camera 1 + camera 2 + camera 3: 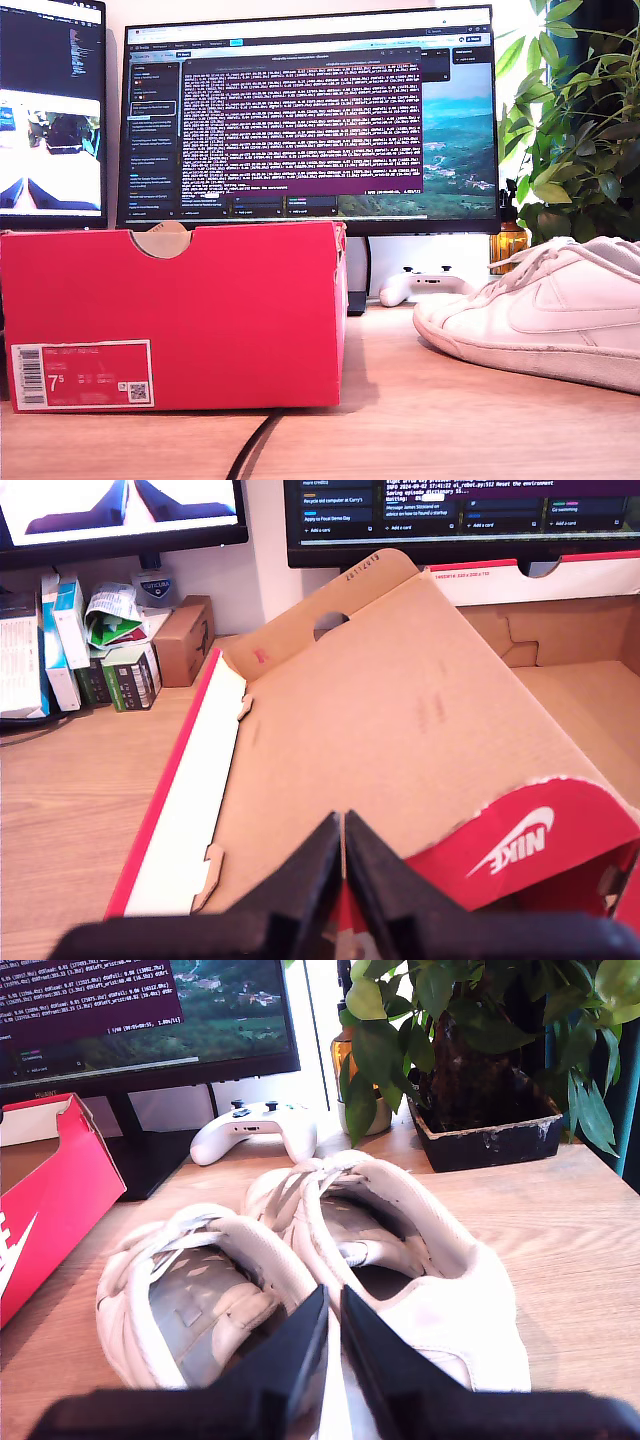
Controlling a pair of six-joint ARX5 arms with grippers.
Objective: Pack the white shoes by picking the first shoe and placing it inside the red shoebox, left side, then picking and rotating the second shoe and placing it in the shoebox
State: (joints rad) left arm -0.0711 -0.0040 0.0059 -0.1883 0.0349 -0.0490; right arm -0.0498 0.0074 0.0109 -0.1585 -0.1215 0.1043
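Both pairs of jaws are clenched, empty. My second gripper (333,1310) hangs above the white leather low-top sneakers (330,1260): light, pliable; I'd pinch a stiff heel collar.

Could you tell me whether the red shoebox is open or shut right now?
Open. The first wrist view looks down into the shoebox, its bare cardboard floor showing and the lid swung up. No shoe is visible inside.

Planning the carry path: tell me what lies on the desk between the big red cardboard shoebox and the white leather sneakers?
In the exterior view, bare wooden desk separates the red shoebox from the near sneaker; a white game controller sits farther back.
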